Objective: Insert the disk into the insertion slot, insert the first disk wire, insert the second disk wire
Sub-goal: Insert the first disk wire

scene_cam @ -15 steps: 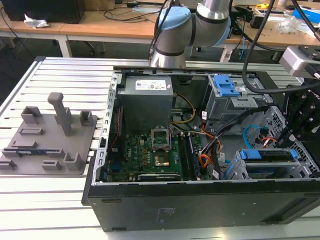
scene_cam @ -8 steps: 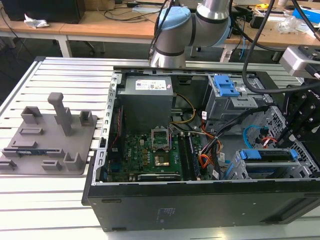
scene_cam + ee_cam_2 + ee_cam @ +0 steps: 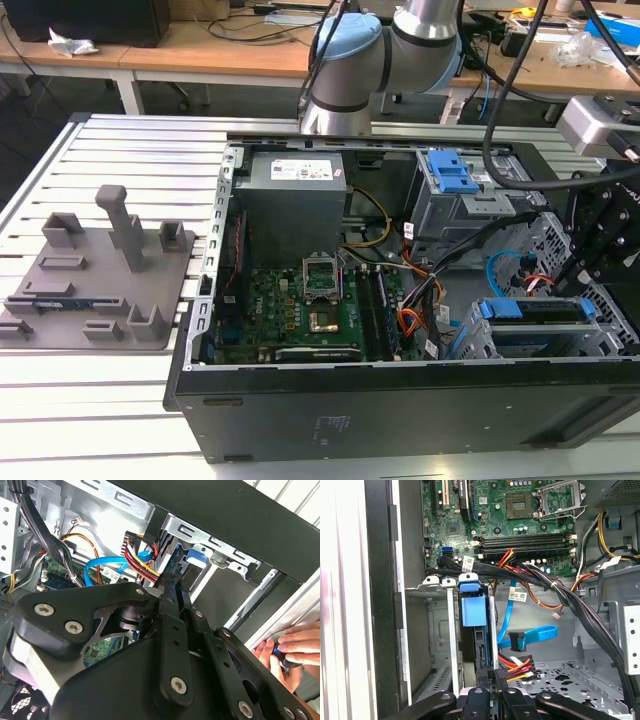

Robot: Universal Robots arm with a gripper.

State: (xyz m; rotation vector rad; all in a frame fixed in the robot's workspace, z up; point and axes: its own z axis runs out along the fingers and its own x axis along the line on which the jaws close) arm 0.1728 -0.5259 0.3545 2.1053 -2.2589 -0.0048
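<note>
In the exterior view the arm (image 3: 350, 60) shows its thick grey and pale-blue joints at the back, bent over toward the exterior view's right. Its black end effector (image 3: 590, 250) hangs low at that side, tilted downward. In both wrist views the bolted black fingers (image 3: 172, 615) run side by side and narrow to a slim tip. The tip is closed on the black plug of the first disk wire (image 3: 517, 667).
</note>
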